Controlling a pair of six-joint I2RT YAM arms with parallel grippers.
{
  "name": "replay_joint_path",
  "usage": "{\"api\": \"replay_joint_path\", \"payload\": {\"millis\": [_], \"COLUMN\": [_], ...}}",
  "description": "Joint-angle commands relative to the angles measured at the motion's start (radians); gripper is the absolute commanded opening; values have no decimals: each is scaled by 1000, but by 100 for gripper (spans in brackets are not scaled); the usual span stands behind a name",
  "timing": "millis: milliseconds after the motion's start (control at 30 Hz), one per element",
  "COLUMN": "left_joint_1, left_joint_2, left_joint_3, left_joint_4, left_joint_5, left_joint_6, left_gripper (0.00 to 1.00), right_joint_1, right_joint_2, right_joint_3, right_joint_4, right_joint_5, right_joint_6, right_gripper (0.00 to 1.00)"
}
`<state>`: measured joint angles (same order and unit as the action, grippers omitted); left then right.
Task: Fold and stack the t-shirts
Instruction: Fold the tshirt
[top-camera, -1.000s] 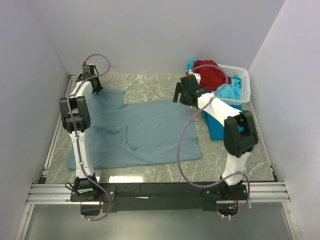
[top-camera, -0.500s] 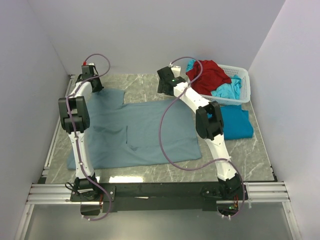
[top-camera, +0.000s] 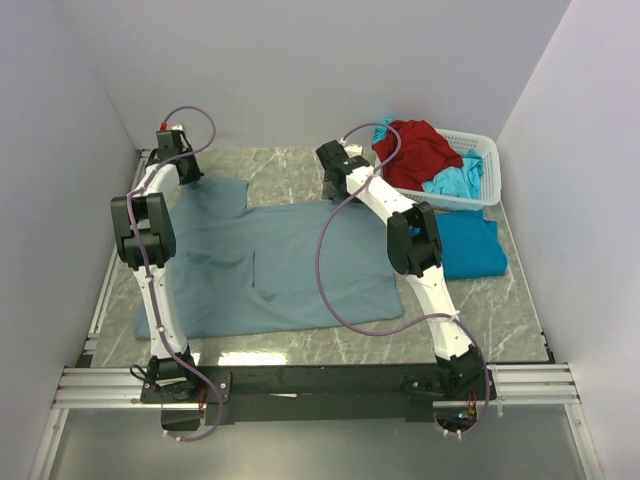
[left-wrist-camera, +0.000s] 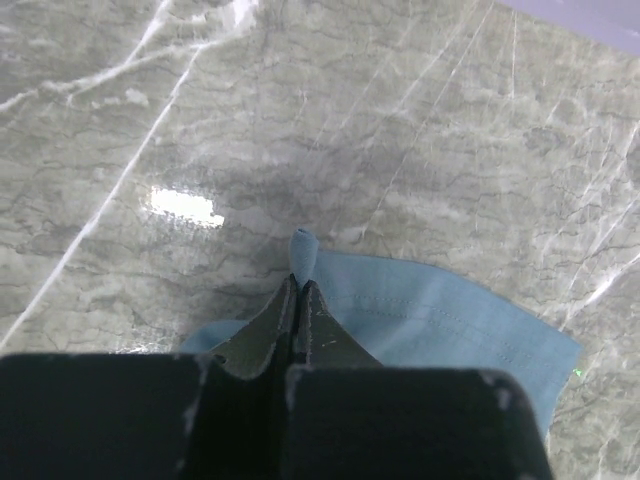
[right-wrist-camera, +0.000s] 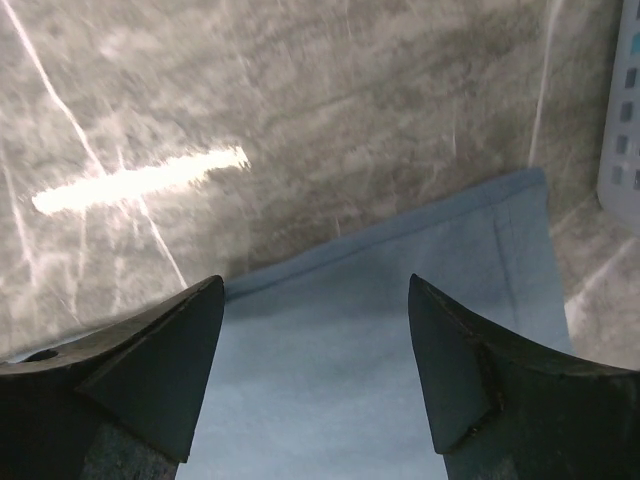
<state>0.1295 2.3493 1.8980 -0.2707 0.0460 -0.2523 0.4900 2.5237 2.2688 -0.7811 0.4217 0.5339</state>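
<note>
One turquoise shirt (top-camera: 468, 245) lies folded just beside the basket (top-camera: 487, 150), and the red shirt (top-camera: 420, 150) waits inside it. The grey-blue shirt (top-camera: 290, 260) lies unfolded: the left gripper (left-wrist-camera: 298, 285) pinches its edge, and the right gripper (right-wrist-camera: 315, 290) is spread above it.

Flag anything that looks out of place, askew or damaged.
The red t-shirt is heaped loosely in the white basket, spilling over its left rim. The grey-blue t-shirt lies spread flat with a small crease near its middle. Nothing looks damaged.
</note>
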Motion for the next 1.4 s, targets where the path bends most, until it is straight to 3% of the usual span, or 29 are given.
{"api": "replay_joint_path", "payload": {"millis": [0,300,500,633,833,1000,1133,1367], "left_joint_1": [5,7,7,9,13,16,15,16], "left_joint_2": [-67,-79,-82,-88,-105,-110,-122,-150], "left_joint_3": [-1,-11,-14,-16,-33,-37,-51,-76], "left_joint_4": [34,31,27,28,41,36,28,24], "left_joint_5": [28,34,35,40,58,77,83,97], "left_joint_6": [2,5,10,13,1,-11,-30,-58], "left_gripper": [0,0,0,0,0,0,0,0], "right_joint_1": [-7,-5,-18,-30,-37,-42,-44,-53], "right_joint_2": [14,-22,3,6,14,20,11,47], "right_joint_3": [48,-9,29,28,35,43,14,64], "right_joint_4": [-70,-75,-87,-79,-86,-105,-113,-242], "right_joint_5": [-15,-35,-95,-123,-172,-239,-291,-375], "right_joint_6": [0,5,5,3,-14,-28,-35,-71], "right_gripper": [81,73,52,33,17,22,37,40]}}
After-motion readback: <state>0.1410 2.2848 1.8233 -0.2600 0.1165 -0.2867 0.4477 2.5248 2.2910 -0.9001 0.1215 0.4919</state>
